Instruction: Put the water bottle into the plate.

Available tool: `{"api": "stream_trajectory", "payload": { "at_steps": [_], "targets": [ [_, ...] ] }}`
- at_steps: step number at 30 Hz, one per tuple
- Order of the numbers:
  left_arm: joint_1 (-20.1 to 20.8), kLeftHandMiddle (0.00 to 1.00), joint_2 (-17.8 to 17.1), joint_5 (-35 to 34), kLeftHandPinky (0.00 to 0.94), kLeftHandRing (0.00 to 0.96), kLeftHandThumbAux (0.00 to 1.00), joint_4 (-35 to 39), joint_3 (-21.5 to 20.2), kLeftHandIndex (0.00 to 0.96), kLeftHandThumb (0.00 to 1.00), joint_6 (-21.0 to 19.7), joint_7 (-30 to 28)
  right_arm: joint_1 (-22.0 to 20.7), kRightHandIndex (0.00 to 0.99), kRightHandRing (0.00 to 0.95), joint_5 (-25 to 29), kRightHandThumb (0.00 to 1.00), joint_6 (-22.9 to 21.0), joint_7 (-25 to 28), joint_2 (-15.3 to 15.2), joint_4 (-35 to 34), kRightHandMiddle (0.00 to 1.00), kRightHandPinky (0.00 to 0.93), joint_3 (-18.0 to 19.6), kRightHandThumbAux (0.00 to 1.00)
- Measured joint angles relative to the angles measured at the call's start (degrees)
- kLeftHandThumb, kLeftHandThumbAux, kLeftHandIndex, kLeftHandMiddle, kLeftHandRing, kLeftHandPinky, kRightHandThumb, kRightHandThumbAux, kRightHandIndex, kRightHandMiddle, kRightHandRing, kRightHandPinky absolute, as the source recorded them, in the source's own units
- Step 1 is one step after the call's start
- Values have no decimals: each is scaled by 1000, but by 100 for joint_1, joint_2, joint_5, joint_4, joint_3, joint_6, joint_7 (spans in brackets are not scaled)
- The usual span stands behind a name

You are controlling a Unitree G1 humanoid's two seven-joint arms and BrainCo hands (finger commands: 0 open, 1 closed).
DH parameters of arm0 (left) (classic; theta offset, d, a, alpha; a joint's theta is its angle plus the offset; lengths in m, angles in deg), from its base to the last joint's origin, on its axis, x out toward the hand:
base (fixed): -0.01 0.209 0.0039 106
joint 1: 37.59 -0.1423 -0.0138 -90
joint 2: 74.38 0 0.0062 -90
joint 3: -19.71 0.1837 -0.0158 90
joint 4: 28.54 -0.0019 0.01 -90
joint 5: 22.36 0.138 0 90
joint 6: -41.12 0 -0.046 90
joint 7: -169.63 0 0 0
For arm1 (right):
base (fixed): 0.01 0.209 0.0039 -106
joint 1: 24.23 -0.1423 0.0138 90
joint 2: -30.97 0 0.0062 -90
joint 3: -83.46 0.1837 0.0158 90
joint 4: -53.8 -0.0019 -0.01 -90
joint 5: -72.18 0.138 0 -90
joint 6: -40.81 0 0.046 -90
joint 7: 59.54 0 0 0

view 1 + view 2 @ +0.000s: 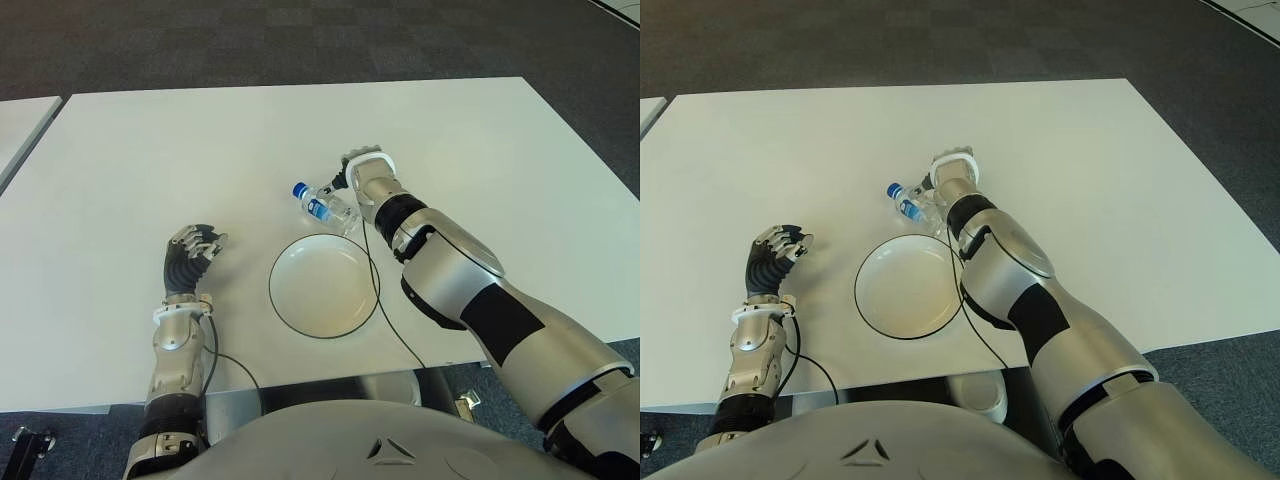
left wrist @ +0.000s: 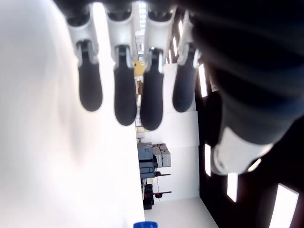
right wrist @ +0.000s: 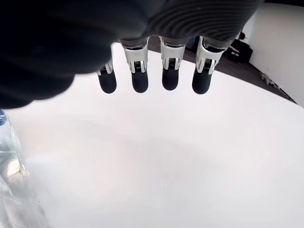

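Reach phase, no grasp yet. Water bottle (image 1: 322, 205) lies on its side on the white table (image 1: 150, 150), blue cap pointing to robot's left, just beyond the far rim of the white plate (image 1: 323, 286) and apart from it. Right hand (image 1: 366, 172) sits right beside the bottle on its right; wrist view shows its fingers (image 3: 140, 81) extended, nothing between them, clear plastic at the edge of that view. So released, not gripping.

Left hand (image 1: 190, 255) shows well left of the plate, fingers (image 2: 126, 102) loosely hanging, holding nothing. Idle.

Next, my read: right hand needs to close round the bottle body, lift, carry it a short way toward the robot and set it inside the plate. Bottle's round, may roll if nudged.

Surface: plain white tabletop, second table edge (image 1: 20, 125) at far left. Dark carpet (image 1: 300, 40) beyond.
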Motion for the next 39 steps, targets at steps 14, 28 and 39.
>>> {"api": "stream_trajectory", "payload": {
  "at_steps": [14, 28, 39],
  "targets": [
    [77, 497, -12, -12, 494, 490, 714, 55, -16, 429, 706, -146, -2, 2, 0, 0, -90, 261, 361, -13, 138, 12, 0, 0, -211, 398],
    [321, 515, -12, -64, 492, 502, 712, -1, -14, 430, 706, -171, -15, -230, 0, 0, 184, 333, 780, -32, 102, -65, 0, 0, 219, 305],
    [318, 522, 7, -58, 509, 511, 713, -22, -7, 430, 707, -123, -15, -337, 0, 0, 396, 448, 918, -338, 99, -189, 0, 0, 518, 230]
  ]
}}
